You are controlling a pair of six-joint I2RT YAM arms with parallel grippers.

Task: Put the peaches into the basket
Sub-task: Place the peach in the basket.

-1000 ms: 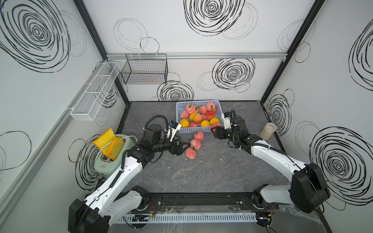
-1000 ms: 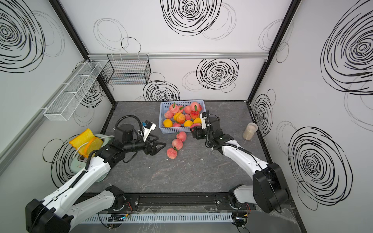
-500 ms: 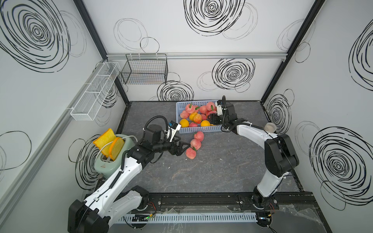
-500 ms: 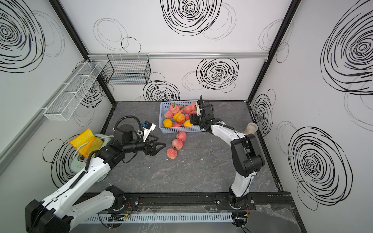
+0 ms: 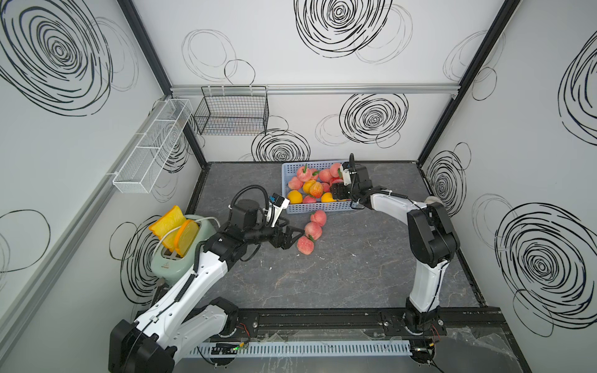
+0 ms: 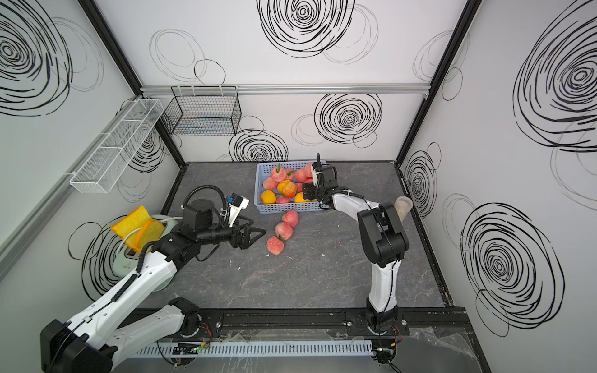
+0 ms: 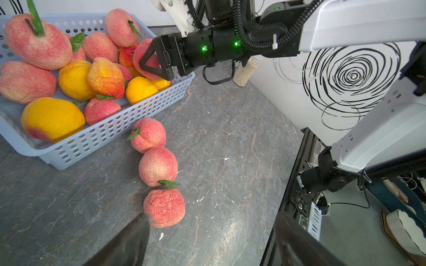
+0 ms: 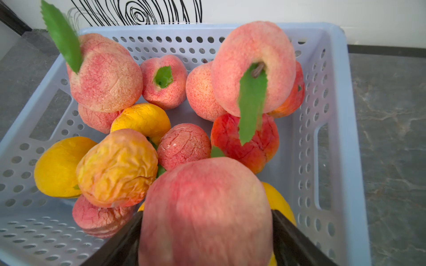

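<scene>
The light blue basket (image 5: 318,210) (image 8: 332,138) at the back of the table holds several pink and yellow peaches (image 8: 106,76). My right gripper (image 5: 337,190) (image 8: 205,230) hangs over its near right corner with the jaws spread wide. A pink peach (image 8: 205,211) (image 7: 144,57) shows blurred between its fingers. Three pink peaches lie in a row on the table in front of the basket (image 5: 319,218) (image 5: 312,231) (image 5: 305,245). My left gripper (image 5: 295,237) (image 7: 212,230) stands open and empty, one finger right beside the nearest peach (image 7: 164,207).
A pale green toaster with toast slices (image 5: 181,239) stands at the left edge behind my left arm. A cup of grains (image 6: 403,206) stands by the right wall. On the walls hang a black wire basket (image 5: 232,113) and a white mesh rack (image 5: 151,145).
My right arm has swung from in front of the basket to over it with the peach, and its jaws have spread. The left arm has not moved.
</scene>
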